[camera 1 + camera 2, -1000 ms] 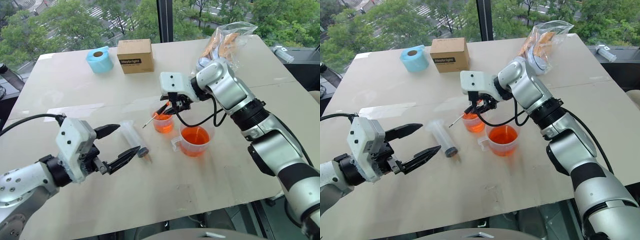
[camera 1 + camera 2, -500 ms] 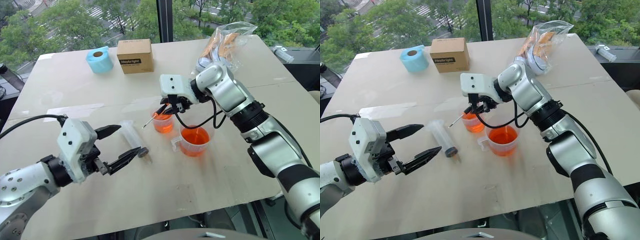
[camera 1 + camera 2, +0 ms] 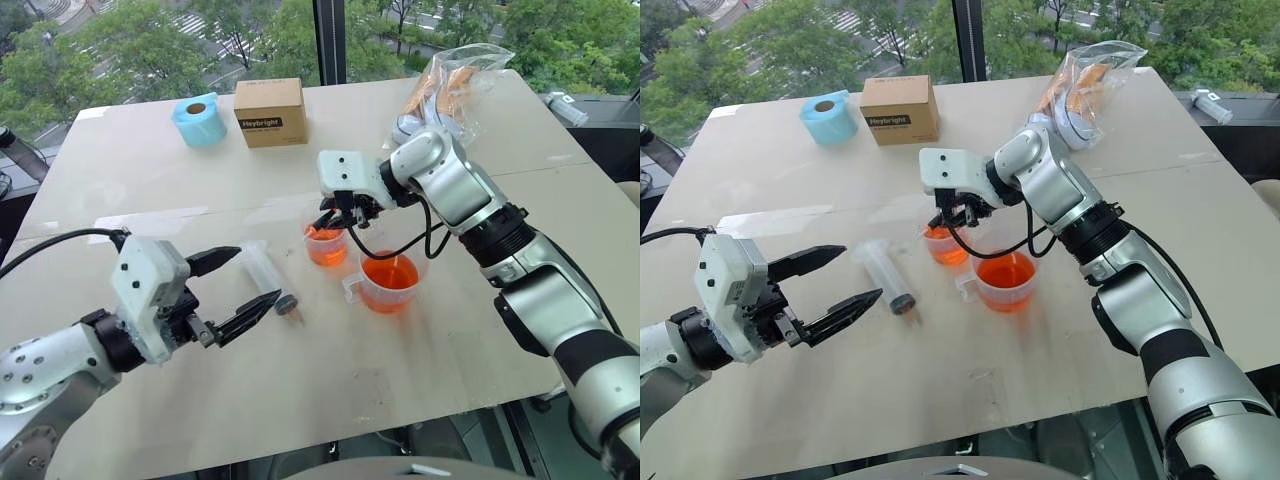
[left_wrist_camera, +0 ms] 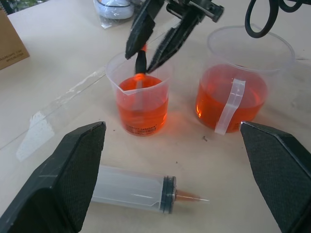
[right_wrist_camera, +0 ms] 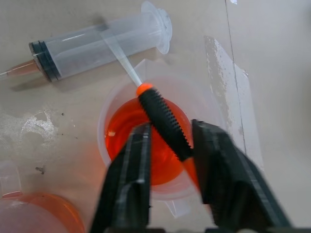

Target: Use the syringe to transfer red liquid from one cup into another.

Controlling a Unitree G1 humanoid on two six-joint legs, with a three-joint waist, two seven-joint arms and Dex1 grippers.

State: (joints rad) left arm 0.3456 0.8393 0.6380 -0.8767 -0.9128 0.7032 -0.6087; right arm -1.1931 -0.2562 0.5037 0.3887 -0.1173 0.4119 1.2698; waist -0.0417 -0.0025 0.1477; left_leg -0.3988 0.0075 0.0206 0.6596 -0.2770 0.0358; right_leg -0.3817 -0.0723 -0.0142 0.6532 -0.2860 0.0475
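Note:
The clear syringe [image 3: 265, 280] lies flat on the table, its orange-tinted nozzle toward the near edge. My left gripper [image 3: 258, 274] hovers just above it, wide open, holding nothing. The small beaker [image 3: 325, 245] and the handled measuring cup [image 3: 390, 280] stand side by side to the syringe's right. Both hold red liquid [image 4: 143, 109]. My right gripper [image 3: 335, 215] hangs over the beaker, its fingers [image 5: 131, 165] drawn in on the black handle of a thin screwdriver [image 5: 165, 121]. The screwdriver slants over the beaker's mouth.
A blue tape roll [image 3: 200, 120] and a cardboard box [image 3: 270, 112] stand at the table's far side. A crumpled plastic bag [image 3: 450, 85] lies far right, behind my right arm. Bare tabletop [image 3: 350, 380] stretches from the cups to the near edge.
The right gripper's fingers have closed in on the screwdriver's handle. Its shaft, which stuck out left past the beaker's rim, no longer shows there. The left arm has kept still.

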